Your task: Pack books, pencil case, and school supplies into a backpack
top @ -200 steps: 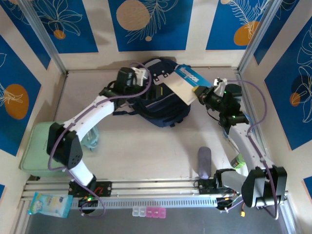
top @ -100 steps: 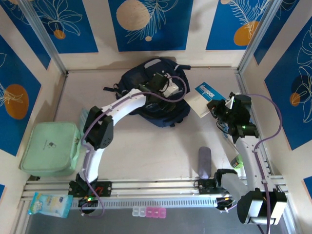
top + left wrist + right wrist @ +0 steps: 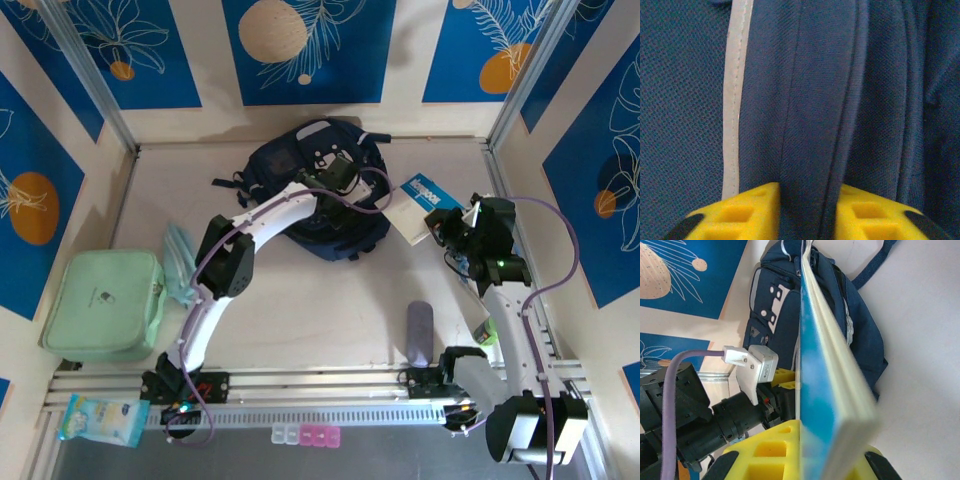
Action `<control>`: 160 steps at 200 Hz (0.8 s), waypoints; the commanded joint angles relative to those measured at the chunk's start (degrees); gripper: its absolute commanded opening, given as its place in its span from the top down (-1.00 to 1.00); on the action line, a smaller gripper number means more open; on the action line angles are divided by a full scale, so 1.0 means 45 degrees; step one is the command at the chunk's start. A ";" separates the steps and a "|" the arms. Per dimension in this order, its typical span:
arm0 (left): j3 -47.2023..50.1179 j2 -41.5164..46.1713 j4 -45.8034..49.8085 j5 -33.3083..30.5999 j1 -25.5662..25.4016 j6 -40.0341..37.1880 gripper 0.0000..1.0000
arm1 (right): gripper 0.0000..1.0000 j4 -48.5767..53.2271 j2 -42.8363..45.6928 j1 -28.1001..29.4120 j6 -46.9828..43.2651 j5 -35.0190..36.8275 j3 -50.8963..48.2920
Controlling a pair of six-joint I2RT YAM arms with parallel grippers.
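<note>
Grey and oblong, the pencil case (image 3: 419, 333) lies on the table (image 3: 300, 300) near the right arm's base, its long side running away from the rail. To the near left a pale-green box (image 3: 103, 303) rests flat by the wall, with a teal cloth-like thing (image 3: 180, 262) just beside its far corner; what that thing is I cannot tell.

Further in on the right, the right end effector (image 3: 812, 450) is clamped on the notebook (image 3: 418, 207), its yellow fingers (image 3: 771, 449) pressed to both covers. The notebook is held off the table, just beside the backpack's right edge, with its blue-lettered end pointing away. In the right wrist view it stands edge-on, the blue cover to the left and the pale page edges to the right.

Furthest back, the backpack (image 3: 285, 165) lies on the table near the rear wall, its straps trailing to the left. The left arm reaches across to it, and the left end effector (image 3: 806, 210) is pinched on a raised fold of its navy fabric, a finger on either side of the fold. A pale grey stripe (image 3: 731, 100) runs up the cloth just left of that fold.
</note>
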State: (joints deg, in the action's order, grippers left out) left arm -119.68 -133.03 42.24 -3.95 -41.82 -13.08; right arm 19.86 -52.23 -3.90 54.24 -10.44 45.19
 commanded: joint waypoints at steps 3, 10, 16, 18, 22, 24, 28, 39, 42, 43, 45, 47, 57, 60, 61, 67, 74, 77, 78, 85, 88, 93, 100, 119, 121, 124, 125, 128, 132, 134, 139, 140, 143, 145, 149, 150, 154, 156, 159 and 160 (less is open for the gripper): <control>-0.0441 0.0367 0.0304 0.0005 -0.0064 0.0313 0.72 | 0.92 0.0172 0.0305 -0.0090 -0.0032 0.0068 -0.0065; -0.0417 0.0567 0.0246 0.0054 -0.0080 0.0394 0.83 | 0.92 0.0206 0.0342 -0.0109 -0.0052 0.0137 -0.0044; -0.0417 0.0720 0.0214 0.0092 -0.0062 0.0468 0.93 | 0.92 0.0250 0.0375 -0.0127 -0.0076 0.0194 -0.0041; -0.0417 0.0794 0.0206 0.0095 -0.0071 0.0500 0.95 | 0.92 0.0269 0.0405 -0.0133 -0.0079 0.0221 -0.0017; -0.0402 0.0941 0.0156 0.0105 -0.0063 0.0548 0.98 | 0.92 0.0298 0.0429 -0.0153 -0.0080 0.0279 -0.0010; -0.0384 0.1011 0.0138 0.0103 -0.0062 0.0584 0.99 | 0.92 0.0324 0.0447 -0.0159 -0.0080 0.0310 -0.0019; -0.0361 0.1147 0.0081 0.0113 -0.0077 0.0617 0.99 | 0.92 0.0365 0.0492 -0.0168 -0.0080 0.0368 -0.0009; -0.0264 0.1574 -0.0094 0.0057 -0.0061 0.0774 1.00 | 0.92 0.0502 0.0619 -0.0227 -0.0099 0.0567 -0.0001; -0.0219 0.1701 -0.0161 0.0030 -0.0061 0.0836 1.00 | 0.92 0.0518 0.0677 -0.0232 -0.0073 0.0638 -0.0020; -0.0201 0.1745 -0.0184 0.0023 -0.0061 0.0856 1.00 | 0.92 0.0533 0.0692 -0.0239 -0.0067 0.0658 -0.0021; -0.0172 0.1837 -0.0235 0.0004 -0.0061 0.0905 1.00 | 0.92 0.0544 0.0718 -0.0244 -0.0062 0.0683 -0.0032; -0.0116 0.1923 -0.0292 -0.0025 -0.0057 0.0937 1.00 | 0.92 0.0572 0.0749 -0.0256 -0.0066 0.0709 -0.0040; 0.0126 0.2417 -0.0637 -0.0135 -0.0030 0.1105 1.00 | 0.92 0.0662 0.0937 -0.0300 -0.0022 0.0901 -0.0094; 0.0203 0.2576 -0.0771 -0.0168 -0.0033 0.1149 1.00 | 0.92 0.0697 0.0980 -0.0319 -0.0005 0.0936 -0.0112; 0.0245 0.2642 -0.0821 -0.0192 -0.0037 0.1178 1.00 | 0.92 0.0701 0.0990 -0.0322 -0.0003 0.0954 -0.0126; 0.0474 0.2962 -0.1107 -0.0339 -0.0038 0.1297 1.00 | 0.92 0.0741 0.1086 -0.0343 -0.0002 0.1017 -0.0166; 0.0748 0.3325 -0.1496 -0.0505 -0.0042 0.1457 1.00 | 0.92 0.0813 0.1198 -0.0361 0.0051 0.1100 -0.0214; 0.0862 0.3480 -0.1664 -0.0565 -0.0037 0.1525 1.00 | 0.92 0.0852 0.1238 -0.0363 0.0073 0.1134 -0.0242; 0.0916 0.3543 -0.1726 -0.0587 -0.0020 0.1542 1.00 | 0.92 0.0866 0.1246 -0.0363 0.0084 0.1141 -0.0249; 0.1239 0.3901 -0.2105 -0.0723 -0.0015 0.1679 1.00 | 0.92 0.0909 0.1339 -0.0384 0.0108 0.1167 -0.0303; 0.1345 0.4033 -0.2287 -0.0771 -0.0017 0.1735 1.00 | 0.92 0.0928 0.1377 -0.0383 0.0112 0.1167 -0.0329; 0.1537 0.4248 -0.2546 -0.0876 0.0003 0.1819 1.00 | 0.92 0.0972 0.1424 -0.0383 0.0119 0.1166 -0.0378; 0.1762 0.4493 -0.2860 -0.0954 0.0002 0.1890 1.00 | 0.92 0.0978 0.1505 -0.0383 0.0182 0.1100 -0.0434; 0.2290 0.4880 -0.3509 -0.1197 0.0007 0.1809 1.00 | 0.92 0.1035 0.1680 -0.0334 0.0169 0.0904 -0.0628; 0.2335 0.4901 -0.3576 -0.1229 0.0019 0.1812 1.00 | 0.91 0.1036 0.1717 -0.0327 0.0173 0.0886 -0.0652; 0.2396 0.4939 -0.3628 -0.1298 0.0007 0.1798 1.00 | 0.91 0.1022 0.1744 -0.0315 0.0149 0.0849 -0.0692; 0.2415 0.4946 -0.3636 -0.1304 0.0012 0.1796 1.00 | 0.91 0.1010 0.1753 -0.0310 0.0152 0.0812 -0.0709; 0.2447 0.4960 -0.3658 -0.1327 0.0021 0.1794 1.00 | 0.91 0.0940 0.1778 -0.0291 0.0132 0.0725 -0.0750; 0.2471 0.4989 -0.3663 -0.1330 0.0032 0.1796 1.00 | 0.90 0.0802 0.1796 -0.0259 0.0130 0.0548 -0.0827; 0.2488 0.4996 -0.3668 -0.1316 0.0025 0.1809 1.00 | 0.90 0.0709 0.1785 -0.0235 0.0133 0.0441 -0.0868; 0.2510 0.5049 -0.3684 -0.1216 0.0032 0.1833 1.00 | 0.89 0.0504 0.1749 -0.0180 0.0148 0.0186 -0.0950; 0.2512 0.5060 -0.3684 -0.1205 0.0024 0.1833 1.00 | 0.89 0.0458 0.1726 -0.0164 0.0151 0.0139 -0.0955; 0.2540 0.5096 -0.3698 -0.1112 0.0018 0.1847 1.00 | 0.89 0.0334 0.1682 -0.0109 0.0195 -0.0033 -0.1018; 0.2549 0.5121 -0.3716 -0.1046 0.0017 0.1861 1.00 | 0.89 0.0241 0.1635 -0.0070 0.0213 -0.0124 -0.1033; 0.2576 0.5155 -0.3749 -0.0880 0.0017 0.1871 1.00 | 0.89 0.0041 0.1519 0.0025 0.0288 -0.0380 -0.1095; 0.2574 0.5162 -0.3755 -0.0861 0.0026 0.1881 1.00 | 0.89 -0.0008 0.1504 0.0055 0.0299 -0.0427 -0.1106; 0.2572 0.5207 -0.3776 -0.0692 0.0008 0.1922 1.00 | 0.89 -0.0263 0.1373 0.0184 0.0382 -0.0637 -0.1158; 0.2572 0.5232 -0.3780 -0.0604 0.0014 0.1953 1.00 | 0.89 -0.0387 0.1284 0.0262 0.0436 -0.0744 -0.1185; 0.2555 0.5269 -0.3781 -0.0505 0.0016 0.1994 1.00 | 0.89 -0.0592 0.1175 0.0396 0.0521 -0.0888 -0.1215; 0.2553 0.5287 -0.3800 -0.0468 0.0017 0.2011 1.00 | 0.89 -0.0656 0.1117 0.0436 0.0543 -0.0925 -0.1215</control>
State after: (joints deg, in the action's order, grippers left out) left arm -108.22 -112.27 31.70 -8.64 -41.54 -5.82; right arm 22.55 -45.34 -4.56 54.74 -8.34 41.04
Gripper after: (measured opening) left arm 0.048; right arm 0.075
